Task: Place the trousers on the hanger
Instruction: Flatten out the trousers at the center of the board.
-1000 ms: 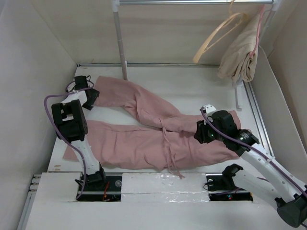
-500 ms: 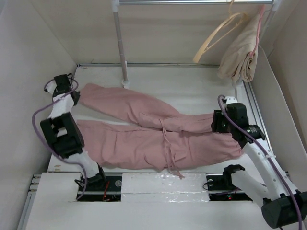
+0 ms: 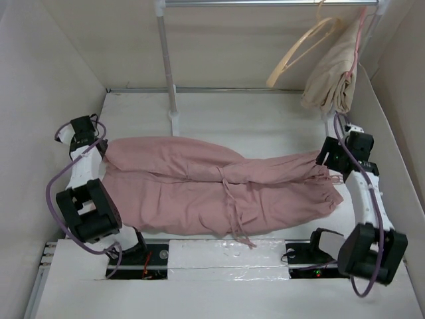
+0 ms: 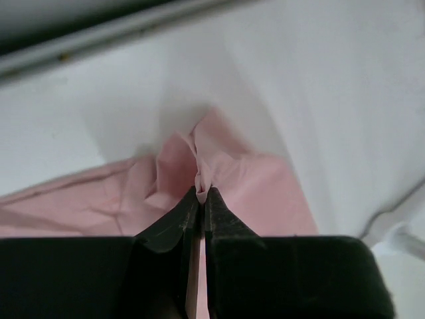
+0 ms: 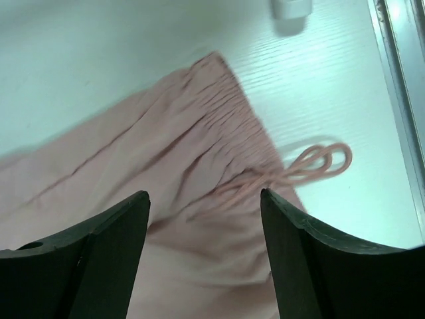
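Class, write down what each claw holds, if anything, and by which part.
Left claw pinches the trousers by a fold at a leg's end. Right claw is open above the waistband, holding nothing.

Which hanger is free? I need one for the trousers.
The cream-tan hanger, tilted on the rail; the pinkish hanger right of it carries the beige garment.

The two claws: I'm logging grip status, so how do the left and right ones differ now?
The left claw is shut, pinching a fold of the trousers; the right claw is open, holding nothing. The left one is at the leg end, the right one above the gathered waist. Both are black.
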Motion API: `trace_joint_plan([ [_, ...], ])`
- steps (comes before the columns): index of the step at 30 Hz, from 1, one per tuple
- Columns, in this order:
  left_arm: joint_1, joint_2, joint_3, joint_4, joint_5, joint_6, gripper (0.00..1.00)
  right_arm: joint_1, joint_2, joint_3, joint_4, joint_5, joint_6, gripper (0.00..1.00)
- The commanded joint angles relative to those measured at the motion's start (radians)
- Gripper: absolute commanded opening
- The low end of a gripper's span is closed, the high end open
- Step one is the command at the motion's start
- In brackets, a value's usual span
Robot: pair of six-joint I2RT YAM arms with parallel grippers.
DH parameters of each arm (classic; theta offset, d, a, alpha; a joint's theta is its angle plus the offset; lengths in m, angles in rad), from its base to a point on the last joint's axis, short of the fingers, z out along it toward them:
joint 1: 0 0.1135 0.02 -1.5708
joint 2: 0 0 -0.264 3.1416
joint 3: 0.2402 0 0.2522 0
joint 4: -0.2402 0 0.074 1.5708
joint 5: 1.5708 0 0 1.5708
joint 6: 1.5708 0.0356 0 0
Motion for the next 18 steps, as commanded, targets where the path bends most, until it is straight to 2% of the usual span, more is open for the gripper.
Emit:
trace_joint_plan([
  [1,0.002,0.035,-0.019,-0.008,0.067,-0.022,0.00,-0.081,0.145,0.067,0.189,-0.101,-0.009,0.73],
  [3,0.002,0.053,-0.005,-0.005,0.075,-0.028,0.00,-0.092,0.209,0.079,0.315,-0.155,-0.005,0.74],
  [7,0.002,0.060,0.012,0.010,0.081,-0.015,0.00,-0.127,0.401,0.122,0.384,-0.182,0.018,0.77],
  [11,0.002,0.043,0.020,0.015,0.099,-0.013,0.00,-0.127,0.511,0.141,0.460,-0.231,0.058,0.78],
  [12,0.002,0.035,0.020,0.019,0.107,-0.015,0.00,-0.127,0.525,0.137,0.524,-0.242,0.063,0.78],
  [16,-0.035,0.001,0.052,-0.003,0.110,-0.016,0.00,-0.117,0.610,0.168,0.572,-0.297,0.071,0.74],
  [18,-0.046,-0.028,0.079,-0.010,0.110,-0.016,0.00,-0.117,0.636,0.197,0.557,-0.298,0.061,0.63],
])
